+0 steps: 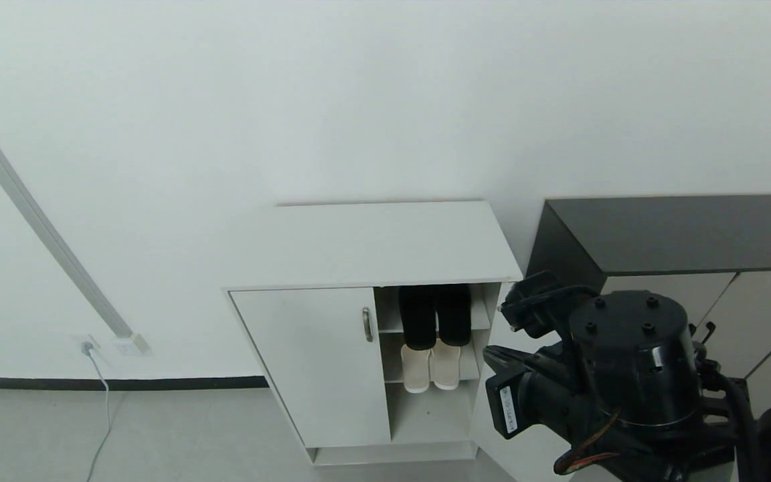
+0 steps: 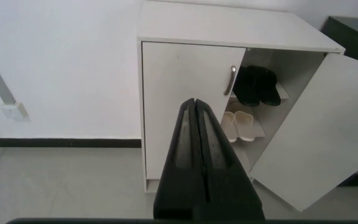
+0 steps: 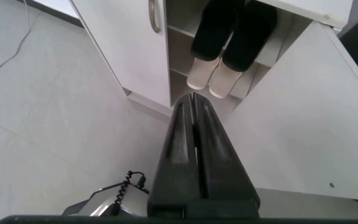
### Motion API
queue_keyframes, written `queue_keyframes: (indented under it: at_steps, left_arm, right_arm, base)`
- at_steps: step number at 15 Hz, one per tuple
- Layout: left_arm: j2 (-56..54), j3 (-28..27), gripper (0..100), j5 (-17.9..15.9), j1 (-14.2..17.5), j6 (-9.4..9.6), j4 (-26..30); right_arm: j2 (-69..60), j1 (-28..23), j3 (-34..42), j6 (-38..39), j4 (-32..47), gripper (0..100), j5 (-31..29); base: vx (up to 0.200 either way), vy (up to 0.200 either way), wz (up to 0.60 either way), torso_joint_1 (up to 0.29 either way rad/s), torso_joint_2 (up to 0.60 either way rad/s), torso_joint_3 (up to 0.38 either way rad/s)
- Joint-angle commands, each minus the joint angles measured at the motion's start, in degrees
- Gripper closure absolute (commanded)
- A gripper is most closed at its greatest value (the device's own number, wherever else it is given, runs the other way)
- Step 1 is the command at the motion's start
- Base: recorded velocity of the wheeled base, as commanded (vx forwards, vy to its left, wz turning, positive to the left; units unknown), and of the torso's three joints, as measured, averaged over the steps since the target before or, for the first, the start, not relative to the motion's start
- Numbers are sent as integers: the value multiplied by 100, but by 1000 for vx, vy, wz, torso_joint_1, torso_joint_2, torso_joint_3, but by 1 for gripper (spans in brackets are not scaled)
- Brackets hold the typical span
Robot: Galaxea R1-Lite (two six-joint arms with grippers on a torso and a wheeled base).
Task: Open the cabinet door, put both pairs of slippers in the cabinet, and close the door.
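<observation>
White laminate cabinet [image 1: 385, 241] stands ahead of both pincers.

Left pincer [image 2: 194, 109]: fingers pressed flat together with nothing between them. It points toward the cabinet's shut left door [image 2: 188, 81] and is well short of it.

Right pincer [image 3: 193, 106]: likewise closed tight and empty. It is pitched down toward the floor in front of the open compartment. Right arm [image 1: 626, 375] is folded low, near the swung-out right door [image 2: 316, 143], which stands wide open.

Beyond the right pincer's tips, 2 pairs of slippers sit inside the cabinet:
- Black pair [image 1: 435, 313] on the upper shelf.
- White pair [image 1: 430, 367] on the shelf directly beneath.
- Both pairs have their ends overhanging the shelf edges.

Metal handle [image 1: 367, 324] on the shut door is just beside the black pair. Dark cabinet [image 1: 680, 231] stands behind the right arm.
</observation>
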Motion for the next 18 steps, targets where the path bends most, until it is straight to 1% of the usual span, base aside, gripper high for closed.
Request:
queue_keyframes:
  at_steps: [1, 5, 13, 18]
  left_arm:
    - [5, 9, 100, 2, 1, -8, 7]
    - [5, 1, 100, 2, 1, 1, -1]
    - [5, 9, 100, 2, 1, -17, -1]
    - [5, 1, 100, 2, 1, -26, -1]
  right_arm:
    - [-9, 9, 2, -3, 0, 100, 2]
    - [8, 0, 11, -3, 0, 100, -7]
    - [35, -140, 108, -108, -167, 100, -7]
    - [43, -176, 125, -117, -229, 100, -7]
  base:
    - [0, 0, -600, -2, -2, 2]
    - [0, 0, -600, 9, -6, 1]
    - [0, 0, 0, 0, 0, 0]
    - [-200, 0, 0, 4, 9, 2]
